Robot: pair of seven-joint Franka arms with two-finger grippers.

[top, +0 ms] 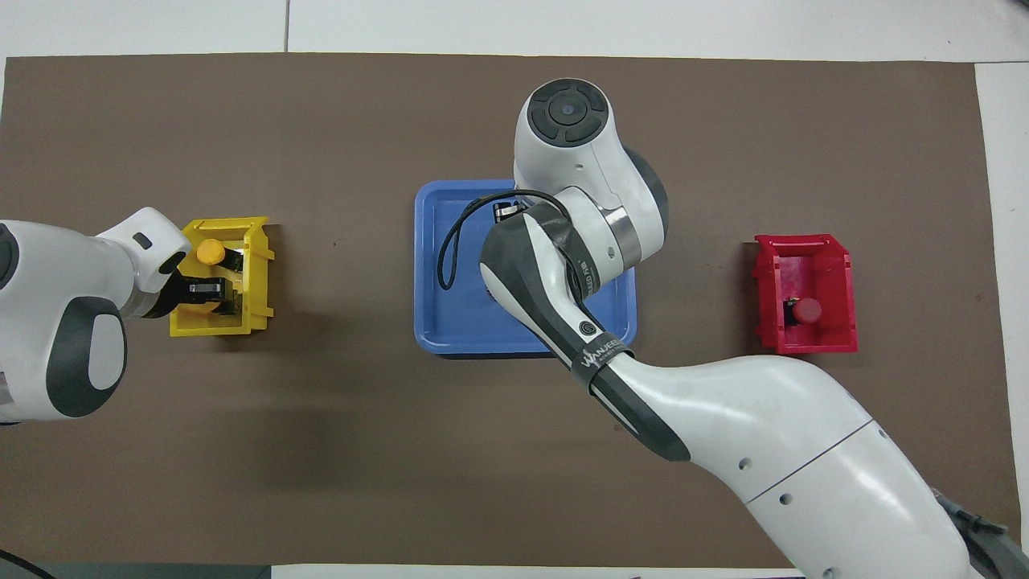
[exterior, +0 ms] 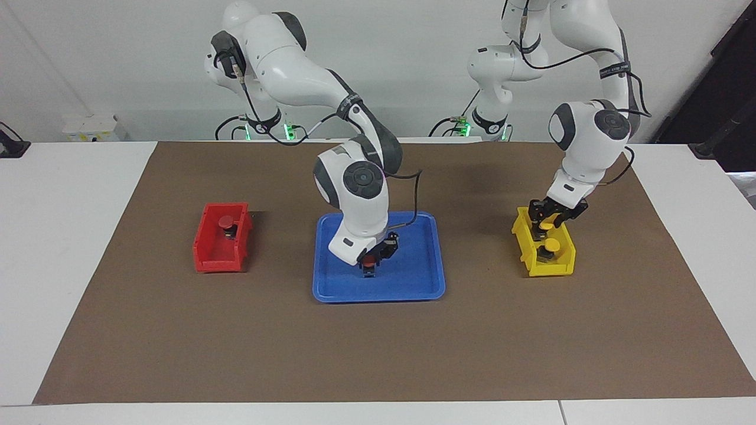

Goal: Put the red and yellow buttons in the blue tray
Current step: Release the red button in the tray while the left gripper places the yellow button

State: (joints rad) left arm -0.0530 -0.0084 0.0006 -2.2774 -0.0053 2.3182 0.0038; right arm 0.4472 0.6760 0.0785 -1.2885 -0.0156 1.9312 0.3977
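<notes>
Right end effector holds red button on blue tray.

Bright even light, soft shadows, sharp focus

Your right claw is low with the wrist bent steeply down; your left claw hangs straight down.

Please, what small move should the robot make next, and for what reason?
Probably the right gripper should open and lift away: the red button between its fingers seems to rest already on the blue tray. Meanwhile the left gripper is down in the yellow bin around a yellow button; whether it grips cannot be seen. One red button stays in the red bin.
</notes>
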